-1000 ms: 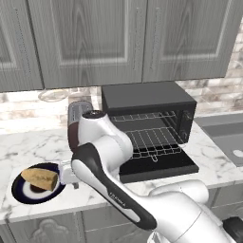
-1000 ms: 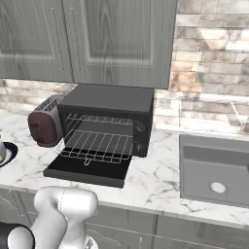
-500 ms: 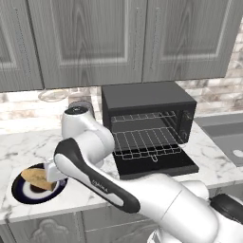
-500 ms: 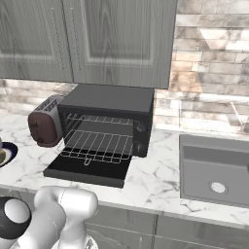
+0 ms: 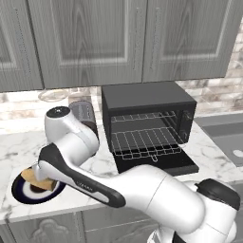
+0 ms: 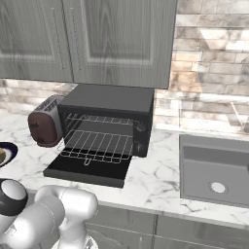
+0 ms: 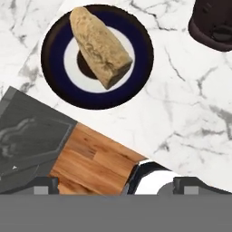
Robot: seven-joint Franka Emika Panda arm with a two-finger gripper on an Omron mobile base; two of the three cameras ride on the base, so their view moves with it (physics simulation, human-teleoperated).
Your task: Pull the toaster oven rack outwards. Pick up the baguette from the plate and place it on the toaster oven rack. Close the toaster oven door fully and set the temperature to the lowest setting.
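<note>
The baguette (image 7: pixel 99 43) lies across the round navy plate (image 7: pixel 54 77), its darker cut end towards the lower right of the hand view. My gripper (image 7: pixel 117 183) hovers well above it, over the counter's front edge, open with nothing between its fingers. From the left base view, the plate (image 5: pixel 23 194) and baguette (image 5: pixel 34 179) sit at the counter's front left, partly behind my arm. The black toaster oven (image 5: pixel 147 102) stands to the right. The toaster oven door (image 5: pixel 161 163) lies flat open and the toaster oven rack (image 5: pixel 144 142) is pulled out over it.
A maroon toaster (image 6: pixel 44 126) stands left of the oven, close to the plate (image 6: pixel 6 153). The oven's knobs (image 6: pixel 141 133) are on its right strip. A sink (image 6: pixel 214 168) lies further right. Wood floor (image 7: pixel 90 158) shows below the counter edge.
My arm has swung left, away from the oven, and now reaches over the plate. The oven, rack and door have not moved.
</note>
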